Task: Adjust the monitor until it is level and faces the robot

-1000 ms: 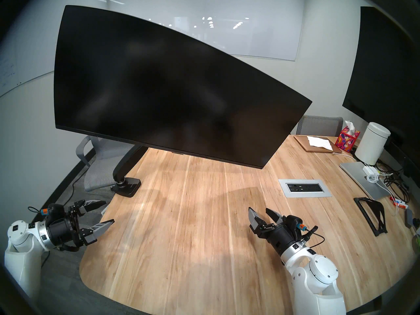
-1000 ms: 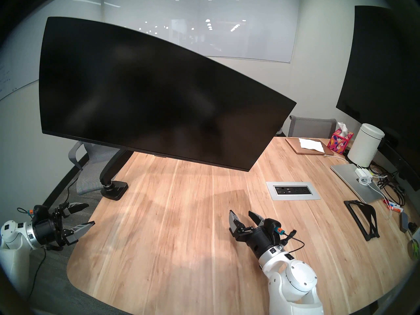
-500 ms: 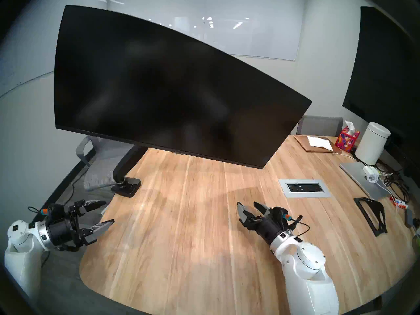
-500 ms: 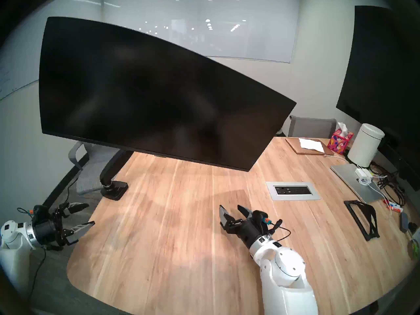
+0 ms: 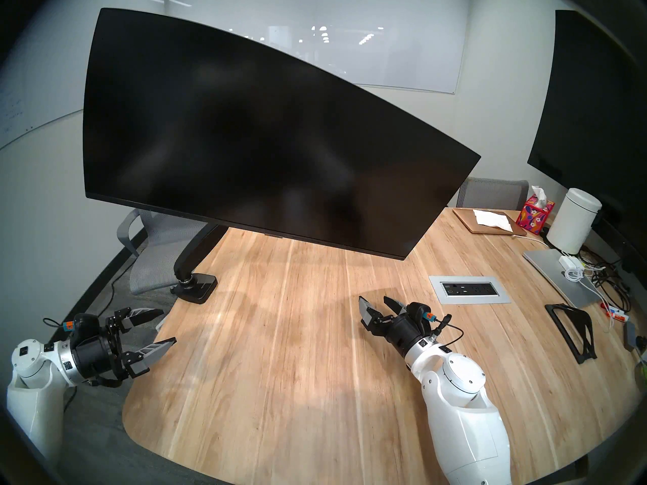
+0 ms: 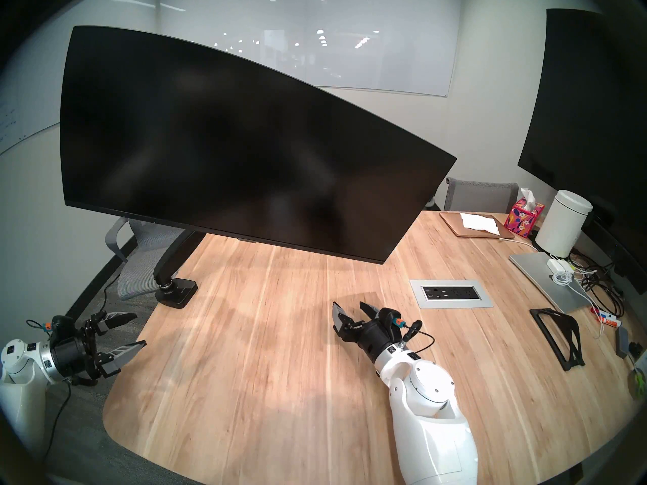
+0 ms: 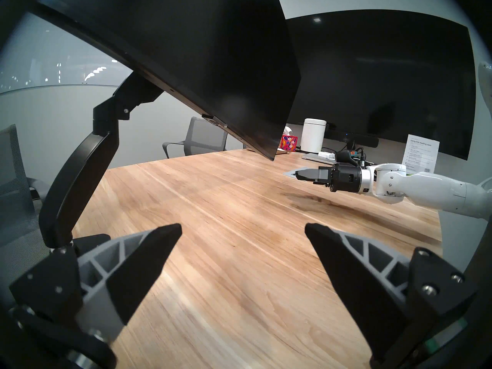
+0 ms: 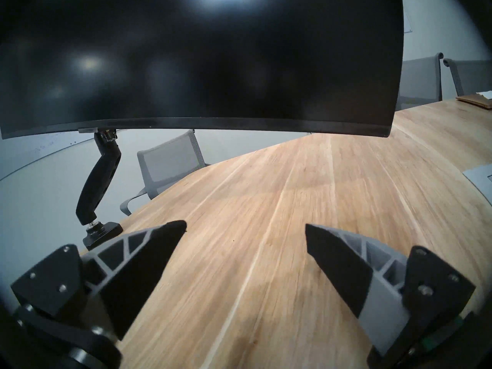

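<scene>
The monitor (image 5: pixel 262 134) is a very wide blank black screen, tilted with its left end high and its right lower corner dipping towards the table (image 5: pixel 280 351). It hangs on a black jointed arm (image 5: pixel 196 253) clamped at the table's left edge. My left gripper (image 5: pixel 168 325) is open and empty beside the table's left edge, near the clamp base (image 5: pixel 196 286). My right gripper (image 5: pixel 373 298) is open and empty low over the table, short of the monitor's right lower corner. In the right wrist view the monitor's (image 8: pixel 199 54) bottom edge lies ahead of the open fingers (image 8: pixel 165 243).
A larger dark wall screen (image 5: pixel 595 106) fills the right. A power socket panel (image 5: pixel 469 290) is set into the table just right of my right gripper. A laptop (image 5: pixel 560 277), cables, black stand (image 5: pixel 574 330), white canister (image 5: pixel 574 221) and tissue box (image 5: pixel 535 213) crowd the right edge. A grey chair (image 5: pixel 154 249) stands behind the clamp.
My right arm has reached forward and a little left over the table, towards the monitor's low right corner. The left arm and the monitor have stayed still.
</scene>
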Available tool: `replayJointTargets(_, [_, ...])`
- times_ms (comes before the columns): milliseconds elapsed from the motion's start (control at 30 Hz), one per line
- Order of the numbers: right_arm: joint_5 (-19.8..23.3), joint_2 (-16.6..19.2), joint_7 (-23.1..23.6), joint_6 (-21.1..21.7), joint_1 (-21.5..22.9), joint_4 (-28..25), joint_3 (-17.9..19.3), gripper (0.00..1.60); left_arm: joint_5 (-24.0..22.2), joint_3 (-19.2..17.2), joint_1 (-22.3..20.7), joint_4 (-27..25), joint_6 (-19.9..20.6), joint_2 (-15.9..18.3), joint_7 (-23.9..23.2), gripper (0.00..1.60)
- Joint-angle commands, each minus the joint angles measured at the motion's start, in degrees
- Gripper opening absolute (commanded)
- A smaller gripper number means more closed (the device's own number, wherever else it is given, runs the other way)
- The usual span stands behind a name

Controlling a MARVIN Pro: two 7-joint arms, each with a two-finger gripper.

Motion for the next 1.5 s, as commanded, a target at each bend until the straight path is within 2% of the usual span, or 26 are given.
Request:
replayJointTargets(0, [0.4,-1.1,-0.3,-0.7,6.7,1.9,-1.0,1.6,-0.1,-0.3,0.0,-0.3,0.0,0.0,0.0,1.6])
replayJointTargets(500, [1.3,-2.4,-0.2,-1.0,14.4,10.0,-1.5,1.6,-0.1,-0.3,0.0,-0.3,0.0,0.0,0.0,1.6])
replayJointTargets(767, [3.3,-3.4,0.9,-1.3,18.7,14.8,-0.6,1.6,-0.1,-0.2,0.0,-0.3,0.0,0.0,0.0,1.6])
replayJointTargets(800, [3.7,-3.4,1.3,-1.4,20.4,16.7,-0.4,1.6,-0.1,-0.3,0.0,-0.3,0.0,0.0,0.0,1.6])
replayJointTargets(867, [3.9,-3.6,1.4,-1.5,20.2,16.8,-0.3,1.6,-0.1,-0.3,0.0,-0.3,0.0,0.0,0.0,1.6])
replayJointTargets(1467, [6.8,-4.0,5.9,-3.4,30.3,31.1,0.9,1.6,-0.1,-0.3,0.0,-0.3,0.0,-0.1,-0.1,1.6])
